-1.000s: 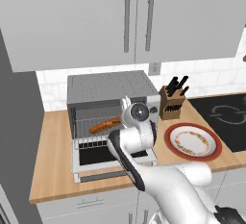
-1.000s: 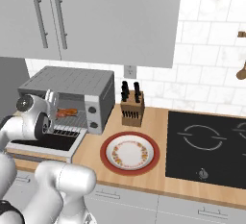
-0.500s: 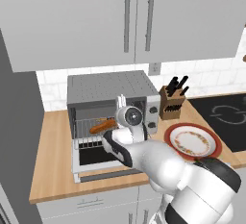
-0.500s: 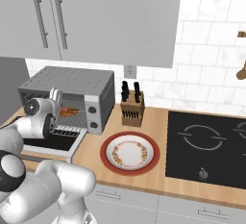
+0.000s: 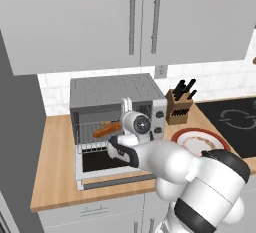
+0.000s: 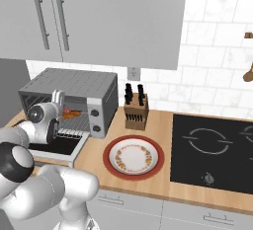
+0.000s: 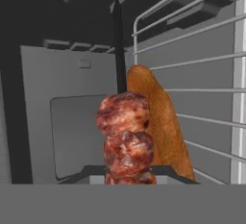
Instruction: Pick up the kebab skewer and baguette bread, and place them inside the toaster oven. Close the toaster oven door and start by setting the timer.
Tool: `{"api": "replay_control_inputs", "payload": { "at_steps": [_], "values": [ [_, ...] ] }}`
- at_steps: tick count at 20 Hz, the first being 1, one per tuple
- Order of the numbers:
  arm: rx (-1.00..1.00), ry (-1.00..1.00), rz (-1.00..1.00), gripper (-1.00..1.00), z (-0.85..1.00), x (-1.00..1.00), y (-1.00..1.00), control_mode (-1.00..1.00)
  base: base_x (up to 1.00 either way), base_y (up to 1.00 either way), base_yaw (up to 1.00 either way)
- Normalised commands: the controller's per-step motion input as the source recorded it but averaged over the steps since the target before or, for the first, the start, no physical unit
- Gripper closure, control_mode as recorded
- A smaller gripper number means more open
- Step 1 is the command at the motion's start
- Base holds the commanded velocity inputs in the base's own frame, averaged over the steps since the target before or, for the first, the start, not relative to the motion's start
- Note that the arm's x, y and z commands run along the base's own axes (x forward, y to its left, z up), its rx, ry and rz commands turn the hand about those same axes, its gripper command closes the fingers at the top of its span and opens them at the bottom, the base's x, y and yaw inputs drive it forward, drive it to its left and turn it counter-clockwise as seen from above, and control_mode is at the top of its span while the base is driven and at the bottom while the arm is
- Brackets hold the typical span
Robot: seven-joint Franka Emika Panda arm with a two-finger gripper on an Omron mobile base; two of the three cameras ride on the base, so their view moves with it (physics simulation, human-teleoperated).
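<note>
The boxy silver toaster oven (image 5: pixel 117 93) with its perforated top stands on the wooden counter (image 5: pixel 52 169), its dark-glass door (image 5: pixel 102 163) dropped flat. Inside, the smooth golden-orange baguette (image 7: pixel 161 122) lies on the thin wire rack (image 7: pixel 206 69). The gripper (image 5: pixel 129 108) reaches into the opening, fingers clamped on the kebab skewer (image 7: pixel 126 139), whose lumpy, glistening reddish-brown meat chunks sit just beside the loaf, the thin dark stick pointing deeper in.

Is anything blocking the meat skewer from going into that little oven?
Nothing visible does. The toaster oven door hangs open, the baguette bread lies to one side on the rack, and the kebab skewer points inside.
</note>
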Motion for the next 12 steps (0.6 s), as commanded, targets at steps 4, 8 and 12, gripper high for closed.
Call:
{"api": "replay_control_inputs", "payload": {
  "at_steps": [4,8,12],
  "values": [
    [0.0,0.16,0.0,1.0,0.29,-0.06,0.05,-1.0,0.0,0.0,0.0],
    [0.0,0.14,0.0,1.0,0.15,0.0,0.0,-1.0,0.0,0.0,0.0],
    [0.0,0.1,0.0,-1.0,0.0,0.0,0.05,-1.0,0.0,0.0,0.0]
  ]
}}
